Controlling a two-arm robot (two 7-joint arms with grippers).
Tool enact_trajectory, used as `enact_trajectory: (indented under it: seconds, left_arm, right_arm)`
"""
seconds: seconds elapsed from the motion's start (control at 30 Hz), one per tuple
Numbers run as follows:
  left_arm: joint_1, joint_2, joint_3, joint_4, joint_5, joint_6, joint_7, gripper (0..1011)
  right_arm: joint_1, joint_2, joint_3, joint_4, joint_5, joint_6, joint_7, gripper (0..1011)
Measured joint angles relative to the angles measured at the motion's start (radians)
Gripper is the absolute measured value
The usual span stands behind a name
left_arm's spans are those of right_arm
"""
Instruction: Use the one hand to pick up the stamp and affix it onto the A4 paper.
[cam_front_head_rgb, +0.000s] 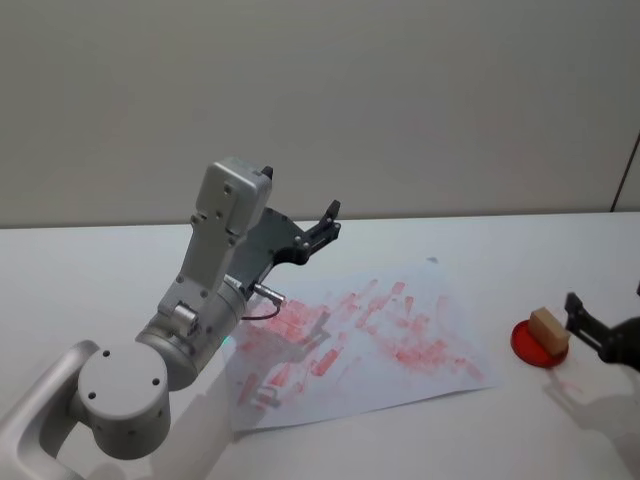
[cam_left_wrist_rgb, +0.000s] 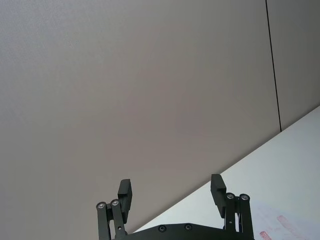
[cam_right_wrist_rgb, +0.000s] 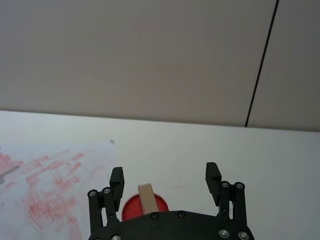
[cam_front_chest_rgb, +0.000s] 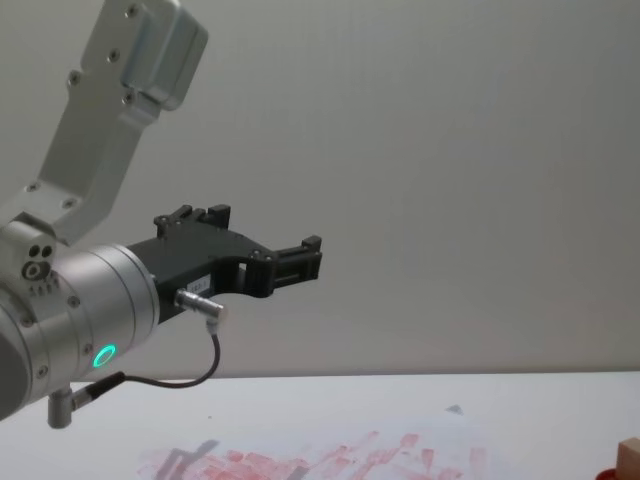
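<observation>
The stamp is seen upright on a round red pad, right of the A4 paper, apparently just ahead of the right gripper, whose jaws are spread apart. The left gripper is raised over the paper's left side, jaws likewise apart.

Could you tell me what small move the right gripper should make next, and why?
Probably ease the right gripper forward until it straddles the stamp. It is open, and the stamp stands ungripped on the red pad just ahead. The left gripper hangs raised, open.
</observation>
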Motion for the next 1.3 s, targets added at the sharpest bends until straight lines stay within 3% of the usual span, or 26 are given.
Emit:
enact_trajectory:
  seconds: [0.33,0.77,1.3]
  left_arm:
    - [0.0,0.0,0.0,0.0,0.0,0.0,0.0,1001]
    - [0.0,0.0,0.0,0.0,0.0,0.0,0.0,1001]
    - [0.0,0.0,0.0,0.0,0.0,0.0,0.0,1001]
  right_arm:
    - [-0.017,0.013,0.007,0.017,0.016,0.067,0.013,1001]
    - [0.052,-0.025,-0.018,0.099,-0.03,0.15,0.068,1001]
    - [0.143,-0.066,-0.036,0.191,-0.09,0.19,0.123,1001]
